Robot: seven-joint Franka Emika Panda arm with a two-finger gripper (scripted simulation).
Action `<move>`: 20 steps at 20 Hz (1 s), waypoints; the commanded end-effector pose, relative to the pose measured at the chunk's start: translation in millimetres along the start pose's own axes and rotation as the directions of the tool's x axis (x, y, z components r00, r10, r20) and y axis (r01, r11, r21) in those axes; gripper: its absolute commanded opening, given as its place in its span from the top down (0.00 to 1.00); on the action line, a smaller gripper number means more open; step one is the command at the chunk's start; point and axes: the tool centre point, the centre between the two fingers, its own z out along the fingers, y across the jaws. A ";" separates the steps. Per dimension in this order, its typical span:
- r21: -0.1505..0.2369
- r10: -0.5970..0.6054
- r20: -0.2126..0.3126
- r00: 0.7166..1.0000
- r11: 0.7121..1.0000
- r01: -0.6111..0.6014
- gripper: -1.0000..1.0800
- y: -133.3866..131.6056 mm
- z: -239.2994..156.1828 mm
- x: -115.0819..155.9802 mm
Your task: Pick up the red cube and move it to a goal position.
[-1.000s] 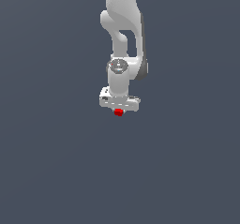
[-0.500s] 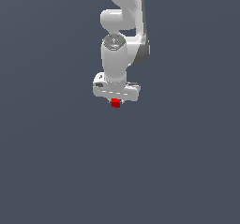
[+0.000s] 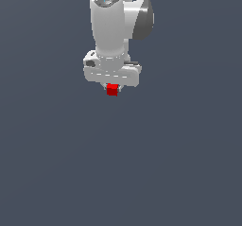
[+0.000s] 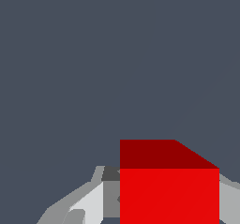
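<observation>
Red cube [image 3: 112, 90] pinched in hand [image 3: 112, 89], grip looks shallow; fast move to goal could slip it out

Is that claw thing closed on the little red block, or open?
Closed on it: the red cube sits pinched between the hand's fingers.

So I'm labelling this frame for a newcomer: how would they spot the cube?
Find the white arm coming down from the top. Directly under its wide gripper sits the cube, between the jaws. It is the only red thing.
</observation>
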 end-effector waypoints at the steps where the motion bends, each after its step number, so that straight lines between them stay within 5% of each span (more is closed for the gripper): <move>1: 0.000 0.000 0.000 1.000 1.000 0.000 1.00 3.2 -26.0 3.2; 11: 0.000 0.000 0.000 1.000 1.000 0.000 1.00 13.5 -113.5 18.0; 20: 0.000 -0.001 0.000 1.000 1.000 0.001 1.00 17.3 -149.8 26.2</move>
